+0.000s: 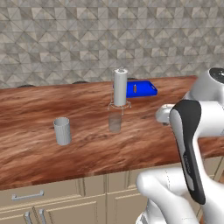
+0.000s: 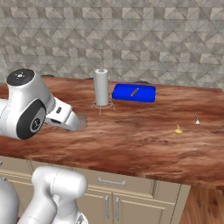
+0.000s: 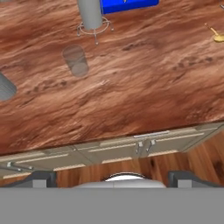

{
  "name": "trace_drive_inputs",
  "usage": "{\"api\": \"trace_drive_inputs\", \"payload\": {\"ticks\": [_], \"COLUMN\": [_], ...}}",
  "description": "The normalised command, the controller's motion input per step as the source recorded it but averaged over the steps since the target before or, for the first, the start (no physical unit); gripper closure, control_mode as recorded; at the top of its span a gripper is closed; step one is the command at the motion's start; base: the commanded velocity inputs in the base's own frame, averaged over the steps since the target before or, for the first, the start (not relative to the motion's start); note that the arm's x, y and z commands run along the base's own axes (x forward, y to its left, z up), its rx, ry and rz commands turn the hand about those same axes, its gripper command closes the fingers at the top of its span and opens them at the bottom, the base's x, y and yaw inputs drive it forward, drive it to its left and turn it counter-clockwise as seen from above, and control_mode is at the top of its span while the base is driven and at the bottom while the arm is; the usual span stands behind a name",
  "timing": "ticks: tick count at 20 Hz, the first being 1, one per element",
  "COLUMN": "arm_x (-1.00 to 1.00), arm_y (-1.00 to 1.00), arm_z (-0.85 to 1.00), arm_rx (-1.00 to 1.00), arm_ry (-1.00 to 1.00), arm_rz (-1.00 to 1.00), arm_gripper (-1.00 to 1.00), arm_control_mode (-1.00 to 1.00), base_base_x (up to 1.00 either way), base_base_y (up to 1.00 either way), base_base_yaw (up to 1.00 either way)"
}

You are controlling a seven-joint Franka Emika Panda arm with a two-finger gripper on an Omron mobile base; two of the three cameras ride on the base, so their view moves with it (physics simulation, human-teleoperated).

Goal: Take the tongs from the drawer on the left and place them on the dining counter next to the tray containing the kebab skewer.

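Wide open wood on the dining counter (image 2: 144, 144) right of centre — only a small yellow item (image 2: 178, 129) and a tiny silver utensil (image 2: 197, 119) sit there. Further left, the paper towel holder (image 2: 101, 87) stands just beside the blue tray (image 2: 133, 93), with a clear glass (image 1: 115, 122) and a grey cup (image 1: 62, 131) nearer the front — obstacles to steer around.

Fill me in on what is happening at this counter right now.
The robot arm is raised over the near edge of the dining counter with its gripper open and empty. The drawer on the left is closed and the tongs are not out yet. The blue tray with the kebab skewer sits at the far side, beside a grey upright roll on a wire stand. So the fetch has not begun.
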Motion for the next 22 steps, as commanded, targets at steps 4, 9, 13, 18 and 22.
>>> {"api": "trace_drive_inputs", "payload": {"ticks": [4,9,13,18,22], "arm_x": [0.0,0.0,0.0,-0.04,-0.14], "arm_y": [0.15,0.27,0.44,0.63,0.68], "arm_z": [0.1,0.14,0.06,0.02,0.0], "arm_rx": [0.0,0.0,-0.02,-0.05,-0.07], "arm_ry": [0.0,0.0,0.0,0.0,0.0], "arm_rz": [0.0,0.01,0.09,0.19,0.24], "arm_gripper": [-1.0,-1.0,-1.0,-1.0,-1.0], "arm_control_mode": [-1.0,-1.0,-1.0,-1.0,-1.0], "base_base_x": [0.0,0.0,0.0,0.0,0.0], "base_base_y": [0.0,0.0,0.0,0.0,0.0], "base_base_yaw": [0.0,0.0,0.0,0.0,0.0]}}
